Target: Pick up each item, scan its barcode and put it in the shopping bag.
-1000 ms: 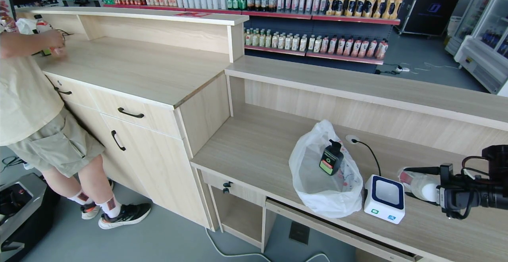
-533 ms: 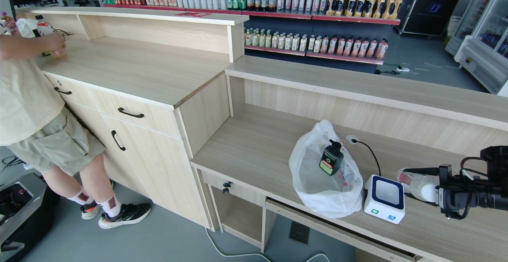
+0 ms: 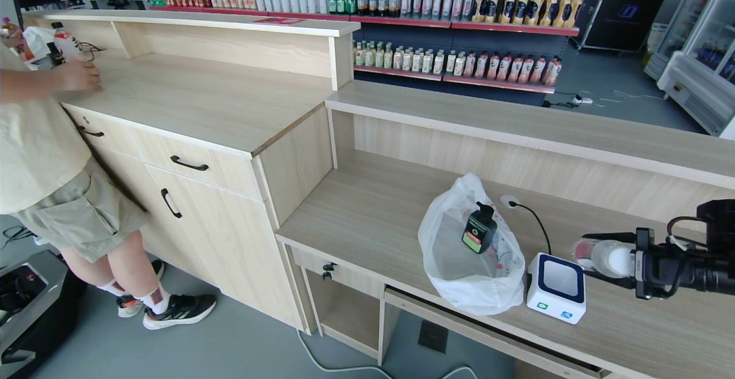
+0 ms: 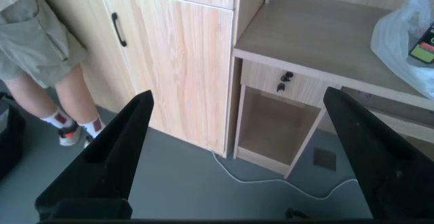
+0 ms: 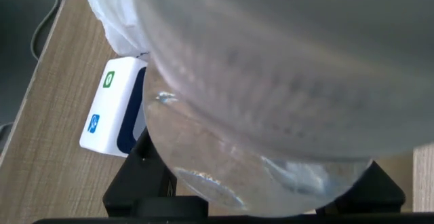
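My right gripper [image 3: 592, 254] is shut on a clear bottle [image 3: 610, 257] with a pink label, held on its side just above the counter, right of the white barcode scanner [image 3: 556, 287]. In the right wrist view the bottle [image 5: 271, 81] sits very close, with the scanner [image 5: 112, 112] beyond it. Left of the scanner stands the white shopping bag [image 3: 453, 264], open, with a black pump bottle [image 3: 479, 229] inside. My left gripper [image 4: 234, 156] hangs open over the floor in front of the counter, holding nothing.
The scanner's black cable [image 3: 537, 218] runs to a hole in the lower counter [image 3: 367, 212]. A higher counter [image 3: 195, 97] with drawers stands to the left. A raised ledge [image 3: 517, 120] borders the back. Shelves of bottles [image 3: 436, 6] line the far wall.
My right gripper has lifted the bottle slightly and drawn it a little away from the scanner. The bag, scanner and left gripper have not moved.
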Robot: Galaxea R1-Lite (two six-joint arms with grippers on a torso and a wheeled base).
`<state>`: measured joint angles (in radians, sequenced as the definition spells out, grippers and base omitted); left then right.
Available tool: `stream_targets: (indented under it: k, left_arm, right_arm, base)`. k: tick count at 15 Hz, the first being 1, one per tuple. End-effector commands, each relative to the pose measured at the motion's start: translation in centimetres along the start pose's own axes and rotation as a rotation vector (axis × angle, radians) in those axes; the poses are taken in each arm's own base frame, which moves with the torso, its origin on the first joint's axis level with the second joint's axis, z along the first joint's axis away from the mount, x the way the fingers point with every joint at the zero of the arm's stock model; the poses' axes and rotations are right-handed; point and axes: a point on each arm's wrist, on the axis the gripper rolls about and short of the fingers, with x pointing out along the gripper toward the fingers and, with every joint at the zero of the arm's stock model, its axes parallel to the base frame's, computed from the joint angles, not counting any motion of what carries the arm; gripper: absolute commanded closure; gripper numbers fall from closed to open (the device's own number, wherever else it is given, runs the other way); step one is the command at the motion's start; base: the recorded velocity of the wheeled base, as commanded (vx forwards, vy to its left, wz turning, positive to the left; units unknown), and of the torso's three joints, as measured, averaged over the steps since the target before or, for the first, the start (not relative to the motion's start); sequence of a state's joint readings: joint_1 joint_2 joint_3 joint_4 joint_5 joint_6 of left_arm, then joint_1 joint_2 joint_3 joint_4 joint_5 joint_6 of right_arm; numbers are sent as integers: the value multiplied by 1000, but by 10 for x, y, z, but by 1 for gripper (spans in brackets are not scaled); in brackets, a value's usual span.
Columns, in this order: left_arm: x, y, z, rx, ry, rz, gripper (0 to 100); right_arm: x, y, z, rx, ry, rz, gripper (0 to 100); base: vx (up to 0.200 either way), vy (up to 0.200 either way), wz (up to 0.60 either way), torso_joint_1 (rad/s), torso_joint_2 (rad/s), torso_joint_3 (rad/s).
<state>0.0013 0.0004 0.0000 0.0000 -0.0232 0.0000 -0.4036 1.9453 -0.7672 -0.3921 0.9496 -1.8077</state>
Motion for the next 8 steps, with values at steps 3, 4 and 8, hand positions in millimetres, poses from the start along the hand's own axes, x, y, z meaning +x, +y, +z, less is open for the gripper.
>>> stream_targets:
  k: [3, 4, 8]
  left_arm:
    - [0, 0, 0, 0, 1, 0, 0]
    - [0, 0, 0, 0, 1, 0, 0]
    - [0, 0, 0, 0, 1, 0, 0]
  right_arm:
    - [-45, -57, 96, 378, -22, -171, 100]
    - [-47, -60, 109, 495, 2, -199, 100]
    - [-40, -49, 130, 837, 116, -266, 100]
  base:
    - [0, 0, 0, 0, 0, 0]
    - [0, 0, 0, 0, 0, 0]
    - [0, 0, 0, 0, 0, 0]
